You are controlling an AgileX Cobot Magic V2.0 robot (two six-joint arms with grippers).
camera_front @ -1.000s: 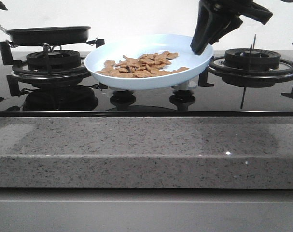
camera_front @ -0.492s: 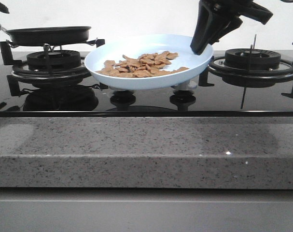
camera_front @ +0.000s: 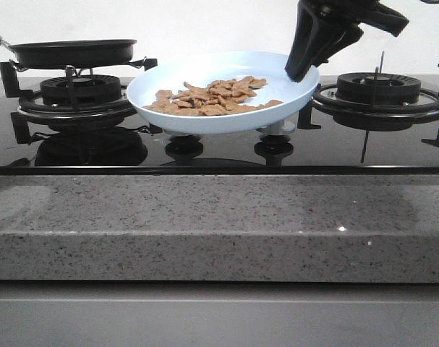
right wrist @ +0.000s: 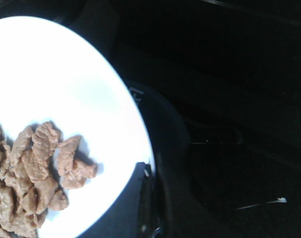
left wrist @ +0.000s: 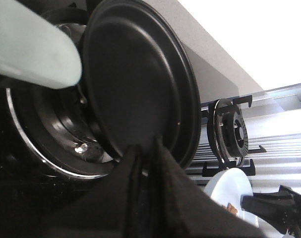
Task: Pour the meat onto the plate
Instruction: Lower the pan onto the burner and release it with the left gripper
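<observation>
Barely shifted since earlier frames: dark shape at upper left corner of front view smaller; plate, meat, right gripper unchanged.
Grey speckled worktop in front, black glass hob behind.
Pale-blue plate between two burners, raised above glass, tilted slightly.
Black frying pan on left burner.
Right gripper clamped on plate's right rim.
Left gripper closed, holding nothing; fingers dim in left wrist view.
Meat: loose light-brown pile inside plate.
</observation>
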